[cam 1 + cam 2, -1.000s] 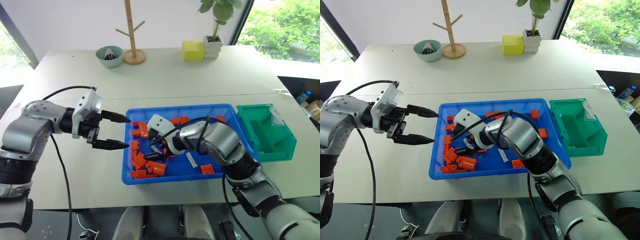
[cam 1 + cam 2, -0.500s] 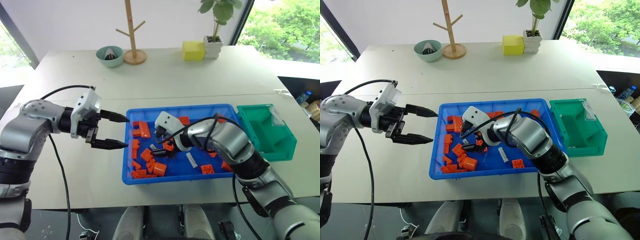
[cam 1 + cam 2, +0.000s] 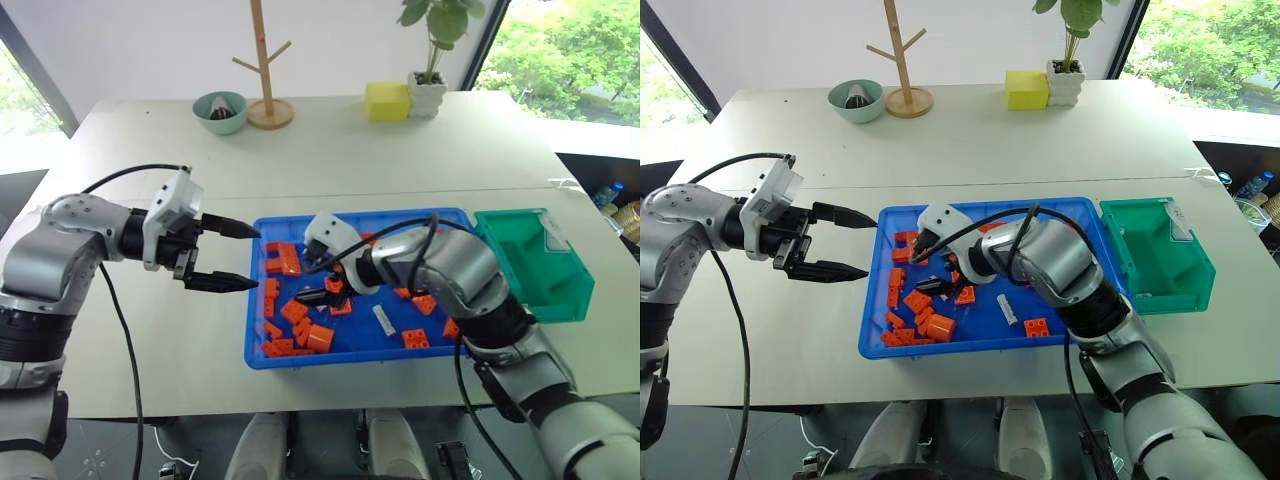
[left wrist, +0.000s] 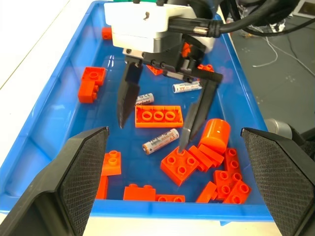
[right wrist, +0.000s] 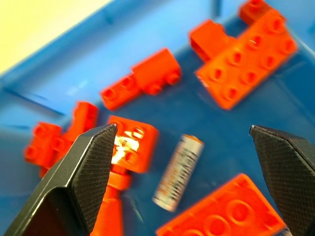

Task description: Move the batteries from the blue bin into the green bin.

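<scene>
batteries lying among bricks in the blue bin, both grippers spread and empty

a pale table (image 3: 400, 150) is seen spanning the scene, with the blue bin (image 3: 258, 345) set on its near part and the green bin (image 3: 560, 300) placed just beside the blue bin's right end. no contents can be made out in the green bin. the floor of the blue bin is strewn with orange bricks (image 4: 158, 116), most of them gathered toward its left end.

the right gripper (image 4: 160, 120) is held inside the blue bin, pointing down over the bricks, its two black fingers spread wide apart with nothing between them. the left gripper (image 3: 228, 255) is held above the table just beside the blue bin's left rim, pointing toward the bin, its fingers likewise parted and empty.

three batteries (image 4: 160, 141) are shown in the left wrist view, lying on the bin floor among the bricks; one lies beneath the open right gripper, between its fingertips. in the right wrist view a battery (image 5: 178, 171) is seen flat on the blue floor between that gripper's fingers, untouched.
</scene>
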Action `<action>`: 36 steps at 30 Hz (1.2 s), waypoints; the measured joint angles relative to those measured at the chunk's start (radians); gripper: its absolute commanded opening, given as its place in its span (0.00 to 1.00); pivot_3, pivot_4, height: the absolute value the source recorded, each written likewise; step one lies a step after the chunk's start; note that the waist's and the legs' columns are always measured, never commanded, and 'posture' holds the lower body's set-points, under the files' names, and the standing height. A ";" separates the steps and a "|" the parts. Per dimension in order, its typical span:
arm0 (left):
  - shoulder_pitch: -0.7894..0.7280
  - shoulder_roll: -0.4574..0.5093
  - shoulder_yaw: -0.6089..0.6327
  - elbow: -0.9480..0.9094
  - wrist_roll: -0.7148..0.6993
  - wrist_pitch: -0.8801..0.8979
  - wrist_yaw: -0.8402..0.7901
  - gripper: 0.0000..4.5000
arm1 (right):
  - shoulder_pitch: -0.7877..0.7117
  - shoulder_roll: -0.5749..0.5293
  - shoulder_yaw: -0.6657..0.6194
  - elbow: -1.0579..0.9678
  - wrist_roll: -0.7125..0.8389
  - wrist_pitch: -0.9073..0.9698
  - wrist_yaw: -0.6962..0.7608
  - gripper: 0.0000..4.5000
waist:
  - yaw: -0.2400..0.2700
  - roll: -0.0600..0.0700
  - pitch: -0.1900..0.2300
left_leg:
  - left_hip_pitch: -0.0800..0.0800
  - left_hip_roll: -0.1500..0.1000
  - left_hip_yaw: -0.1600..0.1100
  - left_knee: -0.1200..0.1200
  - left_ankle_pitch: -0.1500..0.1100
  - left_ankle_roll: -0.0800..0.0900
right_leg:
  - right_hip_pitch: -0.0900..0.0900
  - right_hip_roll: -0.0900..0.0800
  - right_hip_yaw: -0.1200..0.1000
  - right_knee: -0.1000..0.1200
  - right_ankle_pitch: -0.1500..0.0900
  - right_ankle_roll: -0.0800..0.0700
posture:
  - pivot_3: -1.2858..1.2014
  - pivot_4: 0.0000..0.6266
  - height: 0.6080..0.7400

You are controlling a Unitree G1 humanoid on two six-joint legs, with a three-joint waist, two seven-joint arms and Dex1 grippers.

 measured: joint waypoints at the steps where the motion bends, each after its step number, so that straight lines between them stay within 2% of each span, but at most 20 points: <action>1: 0.000 0.000 0.000 0.000 0.001 0.000 0.000 1.00 | 0.000 -0.021 0.018 0.013 -0.014 -0.031 0.006 0.98 | -0.001 0.000 0.000 | 0.000 0.000 0.000 0.000 0.000 0.000 | 0.000 0.000 0.000 0.000 0.000 0.000 | 0.52 0.24 0.71; 7: 0.000 -0.001 0.000 -0.001 0.001 0.000 0.001 1.00 | 0.024 -0.079 0.109 0.039 -0.083 -0.175 0.046 0.98 | -0.003 0.000 0.000 | 0.000 0.000 0.000 0.000 0.000 0.000 | 0.000 0.000 0.000 0.000 0.000 0.000 | 0.52 0.24 0.71; 17: 0.001 -0.001 0.000 -0.001 0.001 0.000 0.000 1.00 | 0.039 -0.007 0.122 0.031 -0.091 -0.177 0.049 0.98 | -0.001 0.000 0.000 | 0.000 0.000 0.000 0.000 0.000 0.000 | 0.000 0.000 0.000 0.000 0.000 0.000 | 0.52 0.24 0.71; 20: 0.001 -0.001 0.000 0.000 0.001 0.000 0.000 1.00 | 0.044 -0.006 0.122 0.008 -0.090 -0.161 0.048 0.80 | 0.002 0.000 0.000 | 0.000 0.000 0.000 0.000 0.000 0.000 | 0.000 0.000 0.000 0.000 0.000 0.000 | 0.52 0.24 0.71; 22: 0.000 -0.001 0.000 0.000 0.001 0.000 -0.001 1.00 | 0.060 -0.014 0.122 -0.009 -0.089 -0.150 0.048 0.60 | 0.003 0.000 0.000 | 0.000 0.000 0.000 0.000 0.000 0.000 | 0.000 0.000 0.000 0.000 0.000 0.000 | 0.52 0.24 0.71; 26: -0.001 -0.001 0.000 0.001 0.002 -0.001 -0.004 1.00 | 0.082 -0.026 0.117 -0.013 -0.088 -0.130 0.048 0.12 | 0.000 0.000 0.000 | 0.000 0.000 0.000 0.000 0.000 0.000 | 0.000 0.000 0.000 0.000 0.000 0.000 | 0.52 0.24 0.71; 36: -0.014 -0.009 0.000 0.022 0.013 -0.019 -0.011 1.00 | 0.088 -0.024 0.094 -0.019 -0.077 -0.091 0.047 0.12 | 0.000 0.000 0.000 | 0.000 0.000 0.000 0.000 0.000 0.000 | 0.000 0.000 0.000 0.000 0.000 0.000 | 0.52 0.24 0.71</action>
